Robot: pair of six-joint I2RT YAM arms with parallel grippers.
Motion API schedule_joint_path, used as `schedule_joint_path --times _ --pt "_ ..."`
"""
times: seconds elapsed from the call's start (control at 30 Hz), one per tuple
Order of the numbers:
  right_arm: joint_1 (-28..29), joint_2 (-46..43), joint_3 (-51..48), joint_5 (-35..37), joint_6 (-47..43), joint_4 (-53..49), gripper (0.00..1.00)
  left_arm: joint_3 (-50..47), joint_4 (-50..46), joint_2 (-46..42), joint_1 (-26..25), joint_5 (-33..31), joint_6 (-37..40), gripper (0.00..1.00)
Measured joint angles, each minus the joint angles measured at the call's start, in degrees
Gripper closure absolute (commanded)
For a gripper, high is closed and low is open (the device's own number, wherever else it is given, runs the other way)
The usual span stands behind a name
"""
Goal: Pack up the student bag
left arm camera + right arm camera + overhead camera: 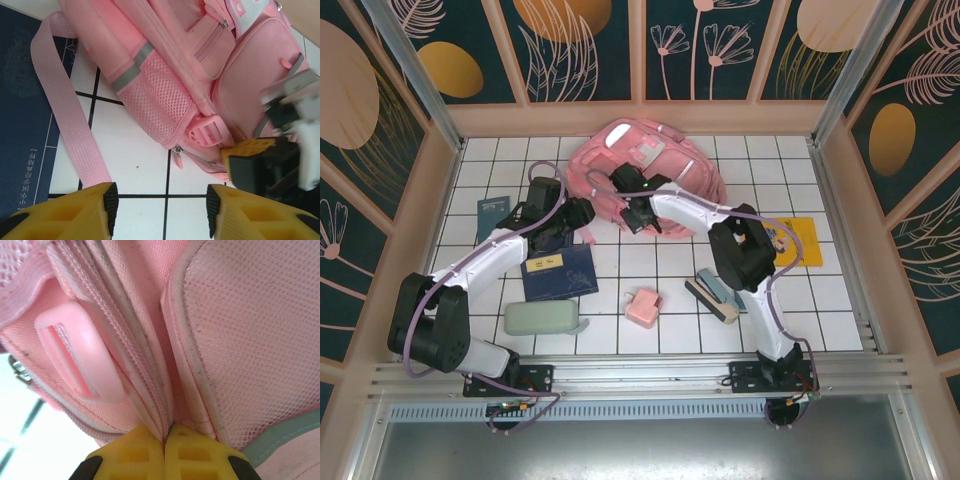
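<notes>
The student bag [650, 165], a big pink backpack with silvery stripes, lies at the back middle of the tiled table. My right gripper [164, 445] is shut on a fold of the student bag's [250, 340] zipper seam, beside a pink buckle [75, 355]. From above, the right gripper [638, 215] sits at the bag's near edge. My left gripper [162, 202] is open over white tile, holding nothing, just short of the bag's mesh side pocket [160, 100]. A loose pink strap [70, 120] runs past its left finger. The left gripper [578, 212] is left of the right one.
A dark blue book [560, 272] lies under the left arm, a smaller dark booklet [492, 215] further left. A pale green case [542, 318] and a small pink box [643, 306] lie near the front. A yellow book [798, 240] and a dark block [712, 293] are on the right.
</notes>
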Motion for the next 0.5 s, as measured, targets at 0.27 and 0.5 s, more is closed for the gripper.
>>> schedule_joint_path --times 0.27,0.5 --pt "-6.1 -3.2 7.4 -16.9 1.3 -6.7 1.0 0.5 0.0 1.3 -0.1 2.2 1.3 0.5" --pt "-9.3 -4.5 8.1 -26.4 2.3 -7.0 1.0 3.5 0.7 4.1 -2.6 3.7 4.9 0.52"
